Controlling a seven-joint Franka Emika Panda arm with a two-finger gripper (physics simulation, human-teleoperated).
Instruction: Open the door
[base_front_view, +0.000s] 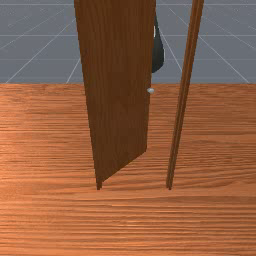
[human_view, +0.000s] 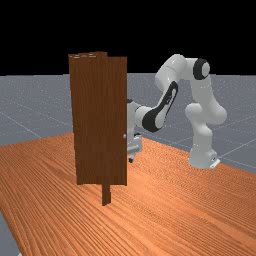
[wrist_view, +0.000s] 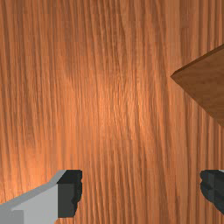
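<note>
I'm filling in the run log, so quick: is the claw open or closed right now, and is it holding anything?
Claw: open, fingers wide apart, holding nothing.

Dark brown door (base_front_view: 117, 90), seemingly fine-grained; streaky orange-brown table (base_front_view: 128, 220).

The front view looks down from close by, across the door (base_front_view: 117, 100) and counter (base_front_view: 215, 220) toward the arm (base_front_view: 158, 52). The far view stands farther from the door, facing it and the whole arm; the wrist view looks down beside it, all three sharing door and counter.
</note>
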